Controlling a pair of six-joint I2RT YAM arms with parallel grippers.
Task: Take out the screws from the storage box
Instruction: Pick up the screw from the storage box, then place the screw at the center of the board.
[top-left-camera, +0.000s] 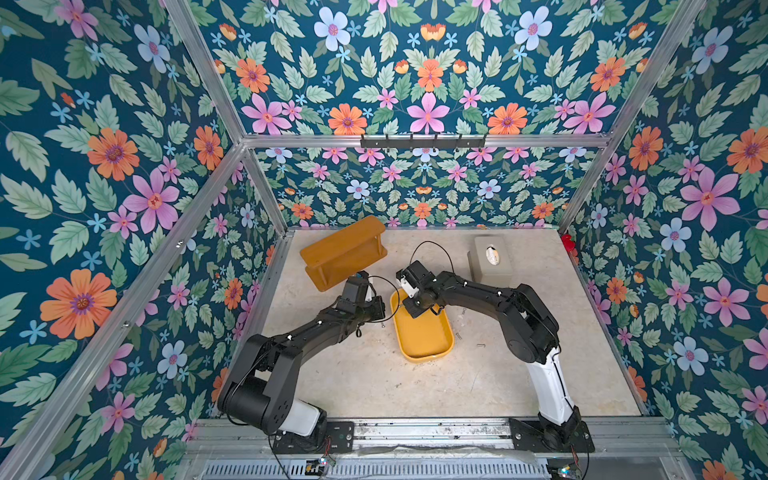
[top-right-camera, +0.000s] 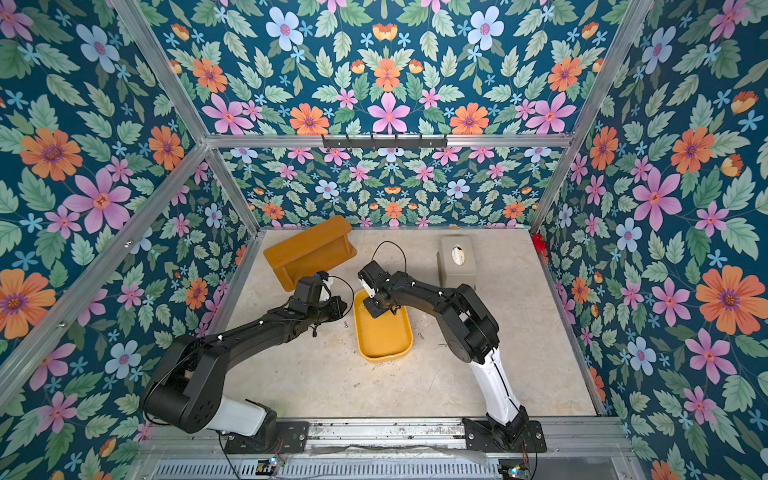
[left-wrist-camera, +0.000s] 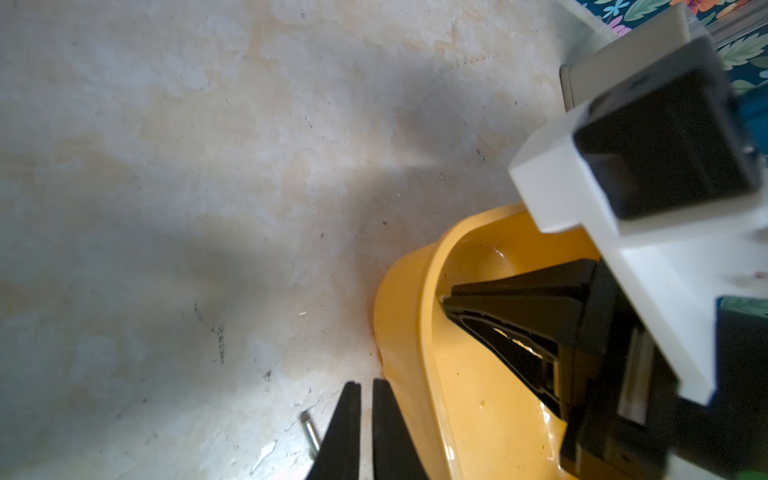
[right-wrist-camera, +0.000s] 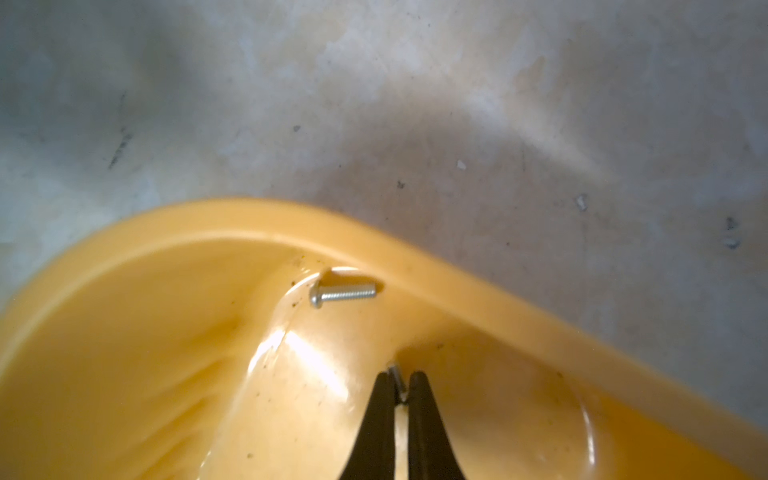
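Dark-blue flowered wallpaper closed in a beige marbled tabletop (top-left-camera: 374, 386). A shallow mustard-yellow plastic storage box (top-left-camera: 424, 356) lay near its middle, between the two black arms. Behind the box stood an orange-brown wooden shelf (top-left-camera: 340, 249) and a grey-beige tissue box (top-left-camera: 490, 262). Both top views hid the fingertips under the wrists. Only they, though, showed small silvery loose screws (top-left-camera: 481, 345) lying on the table to the right of the box, clear of its rim. The right wrist view showed the right gripper (right-wrist-camera: 401, 374) down inside the box. Its black fingers were pressed together on a tiny silvery metal screw (right-wrist-camera: 397, 380). A second screw (right-wrist-camera: 343, 293) lay flat on the box floor, close under the curved rim. The left wrist view showed the left gripper (left-wrist-camera: 365, 384) over bare table just beside the box's outer wall. Its fingers were drawn almost together, with only a thin slit between them and nothing visible in it. A further screw (left-wrist-camera: 309, 432) lay on the table right beside them. That same view caught the right gripper's fingers in the box from the side, but the clamped screw could not be made out there.
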